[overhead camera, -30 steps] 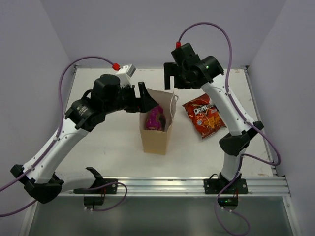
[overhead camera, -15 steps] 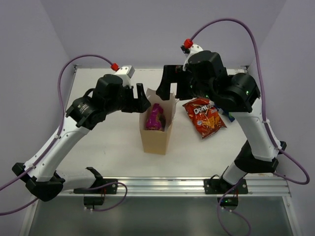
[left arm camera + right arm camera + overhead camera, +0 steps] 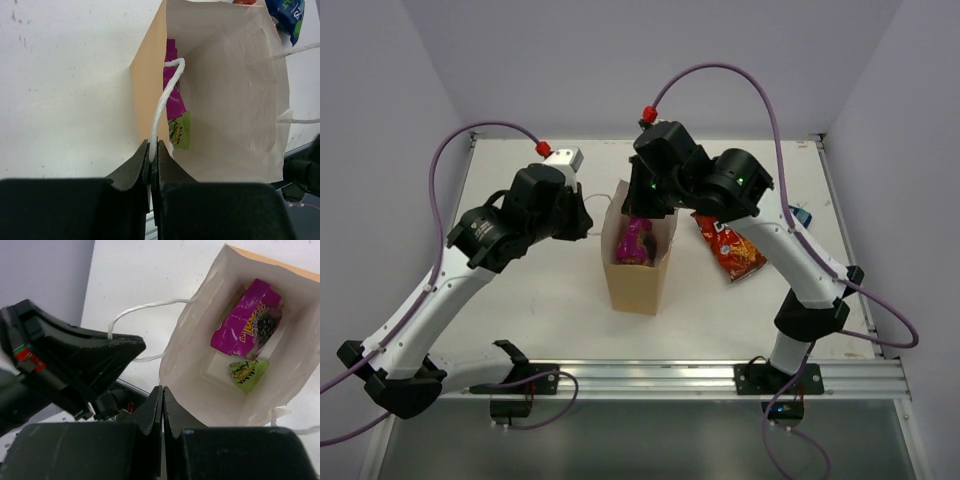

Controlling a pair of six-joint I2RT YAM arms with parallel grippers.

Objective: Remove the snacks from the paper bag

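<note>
The bag point(image 3: 635, 285) stands upright near the middle of the desk point(image 3: 540, 300), its mouth spread open. Inside it, a purple packet point(image 3: 638, 240) is propped against one wall and a small green packet point(image 3: 247, 372) lies on the bottom. Two snacks are already out. The Doritos bag point(image 3: 735, 255) lies flat on the desk just right of the bag. A blue packet point(image 3: 801, 214) lies near the right edge.

One white handle point(image 3: 165, 95) is pinched between the closed fingers of the left gripper point(image 3: 153, 150) and drawn out to the bag's left. This is judged to steady the bag and keep its mouth wide. The right gripper point(image 3: 161, 392) is clenched above the rim, with the interior in full view below it. That placement is judged to suit a reach for the purple packet, for which the fingers would first have to be parted.

Whether paper is nipped between the right fingers cannot be made out. The blue packet is largely hidden behind the right arm, and the green packet is not visible from above.
</note>
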